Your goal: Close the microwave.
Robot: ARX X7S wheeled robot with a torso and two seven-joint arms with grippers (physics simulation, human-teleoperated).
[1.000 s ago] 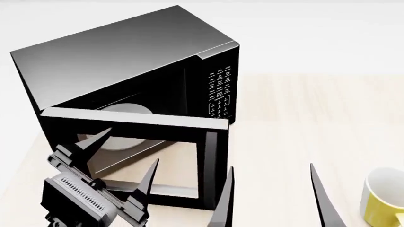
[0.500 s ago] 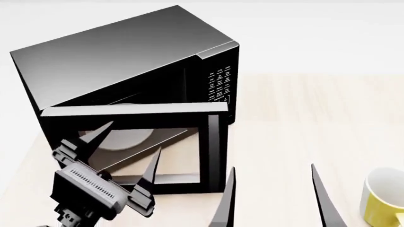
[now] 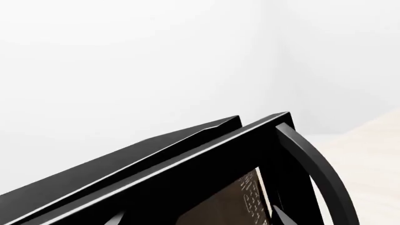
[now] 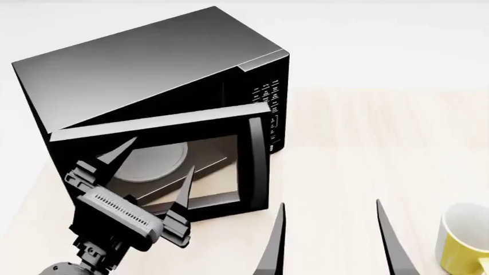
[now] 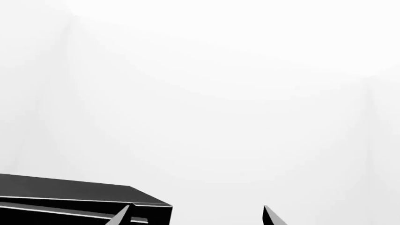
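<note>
Risk: left pincer (image 4: 153,172), spread wide and gripping nothing, is pressing the microwave (image 4: 153,69) door (image 4: 164,166) glass; slipping off could be leaving it ajar.

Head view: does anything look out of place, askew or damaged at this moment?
Only the microwave door stands out: it hangs partly open, angled off the front, with the turntable plate visible through its window. The left gripper, fingers spread, is at the door. The yellow mug stands upright. No spill or damage shows.
</note>
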